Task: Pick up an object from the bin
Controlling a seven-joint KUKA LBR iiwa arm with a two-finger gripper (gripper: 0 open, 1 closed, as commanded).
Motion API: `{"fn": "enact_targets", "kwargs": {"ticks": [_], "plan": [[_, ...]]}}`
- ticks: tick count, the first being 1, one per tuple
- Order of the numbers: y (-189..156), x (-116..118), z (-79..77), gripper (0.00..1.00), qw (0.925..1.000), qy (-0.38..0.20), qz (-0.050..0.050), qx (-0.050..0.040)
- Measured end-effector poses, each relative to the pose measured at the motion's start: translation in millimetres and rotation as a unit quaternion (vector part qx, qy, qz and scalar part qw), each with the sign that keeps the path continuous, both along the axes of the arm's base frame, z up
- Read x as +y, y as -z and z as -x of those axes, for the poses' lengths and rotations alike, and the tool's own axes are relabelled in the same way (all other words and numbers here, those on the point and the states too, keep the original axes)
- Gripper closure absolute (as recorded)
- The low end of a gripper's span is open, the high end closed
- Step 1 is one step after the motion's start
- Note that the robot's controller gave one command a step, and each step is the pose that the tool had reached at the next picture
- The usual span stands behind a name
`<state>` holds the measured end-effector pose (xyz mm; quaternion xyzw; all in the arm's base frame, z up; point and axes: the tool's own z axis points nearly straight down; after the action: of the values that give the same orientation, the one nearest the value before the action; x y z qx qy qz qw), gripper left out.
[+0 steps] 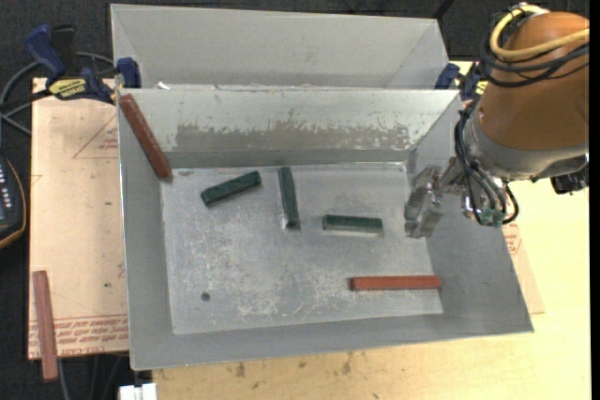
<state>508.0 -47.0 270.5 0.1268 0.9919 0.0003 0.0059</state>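
Observation:
My gripper (421,213) hangs at the right side of the bin, close to its right wall, with nothing seen between its fingers. Just left of it on the floor lies a short dark green bar (352,224). A reddish-brown bar (395,283) lies flat below the gripper, near the front right. Further left a dark green bar (288,198) lies end-on up the middle of the floor.
Another dark green bar (231,187) lies slanted at the left of the floor. A long reddish-brown bar (144,139) leans along the bin's left wall at the back corner. The orange-covered arm stands over the right rim.

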Motion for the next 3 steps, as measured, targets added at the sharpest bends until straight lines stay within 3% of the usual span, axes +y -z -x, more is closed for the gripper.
{"fn": "enact_targets", "kwargs": {"ticks": [1,2,3], "plan": [[4.7,0.4,1.0,0.00,1.0000,0.000,-0.001,0.0043],[160.5,-0.1,-28.8,0.00,0.9956,-0.094,-0.001,0.0085],[194.1,7.2,-101.7,0.00,0.9946,-0.104,0.000,0.0032]]}}
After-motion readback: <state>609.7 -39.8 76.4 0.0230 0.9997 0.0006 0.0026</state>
